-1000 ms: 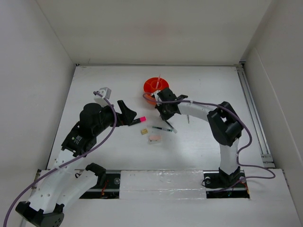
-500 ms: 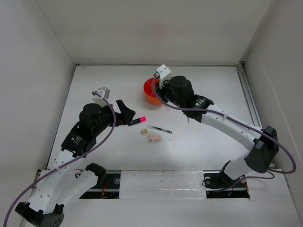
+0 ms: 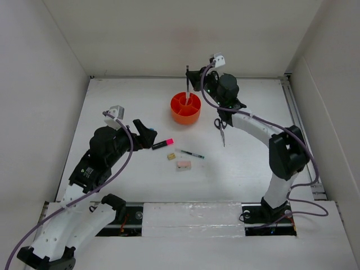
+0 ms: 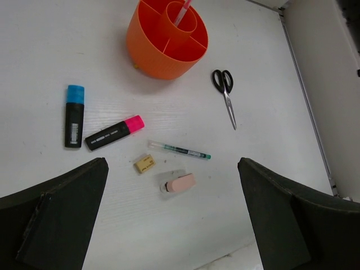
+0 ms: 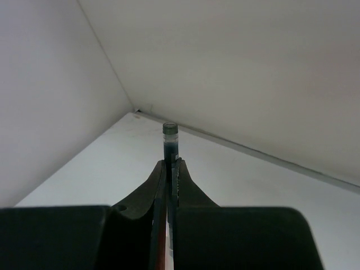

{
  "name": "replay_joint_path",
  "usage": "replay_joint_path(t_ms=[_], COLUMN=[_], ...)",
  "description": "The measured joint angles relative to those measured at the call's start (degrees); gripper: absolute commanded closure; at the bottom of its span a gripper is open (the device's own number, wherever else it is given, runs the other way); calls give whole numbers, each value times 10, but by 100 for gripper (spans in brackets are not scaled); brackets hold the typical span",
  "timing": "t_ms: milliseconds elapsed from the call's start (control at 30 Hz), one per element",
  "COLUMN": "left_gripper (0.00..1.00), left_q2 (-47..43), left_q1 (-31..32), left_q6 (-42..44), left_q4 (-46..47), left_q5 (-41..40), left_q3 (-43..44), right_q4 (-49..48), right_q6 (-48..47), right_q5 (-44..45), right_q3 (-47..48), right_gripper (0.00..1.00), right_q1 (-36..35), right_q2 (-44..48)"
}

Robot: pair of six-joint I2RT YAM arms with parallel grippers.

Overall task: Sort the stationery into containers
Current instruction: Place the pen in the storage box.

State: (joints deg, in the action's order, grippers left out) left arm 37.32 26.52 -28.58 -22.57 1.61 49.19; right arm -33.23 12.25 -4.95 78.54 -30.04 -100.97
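Nearest the bases, the left gripper (image 3: 147,135) hangs with its jaws wide apart and nothing between them, just beside the pink-capped highlighter (image 4: 114,133). The blue-capped highlighter (image 4: 73,115) lies to that one's left in the left wrist view. A tan eraser (image 4: 144,163), a pinkish eraser (image 4: 180,183) and a slim dark pen (image 4: 180,149) lie close together in mid-table. Further off and to the right are the black-handled scissors (image 4: 225,93), well apart from the rest.

Beyond them stands the orange organiser (image 4: 169,39), with a thin pink pencil (image 4: 181,11) upright in its centre tube. At the far side, the right gripper (image 5: 169,169) is clamped tight on a second dark pen (image 5: 170,140), held upright.

The step in hand looks like delivering this pen. From above it lines up over the organiser, though how high its lower end sits cannot be told. The next move calls for lowering it straight into a compartment and then releasing. The standing pencil and the dividers are the likeliest things to catch it. Six items remain on the table.
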Motion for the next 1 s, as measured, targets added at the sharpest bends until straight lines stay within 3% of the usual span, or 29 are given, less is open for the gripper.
replay_joint_path(t_ms=[367, 1000], left_gripper=[0, 0], left_q2=[-5, -6], left_q1=[0, 0], left_q6=[0, 3], left_q4=[1, 8], left_q5=[7, 43], left_q3=[0, -4], right_q4=[-108, -109], right_q6=[47, 55], right_q5=[-105, -140], right_q3=[14, 44], right_gripper=[100, 100], right_q1=[14, 49], right_q2=[-67, -171])
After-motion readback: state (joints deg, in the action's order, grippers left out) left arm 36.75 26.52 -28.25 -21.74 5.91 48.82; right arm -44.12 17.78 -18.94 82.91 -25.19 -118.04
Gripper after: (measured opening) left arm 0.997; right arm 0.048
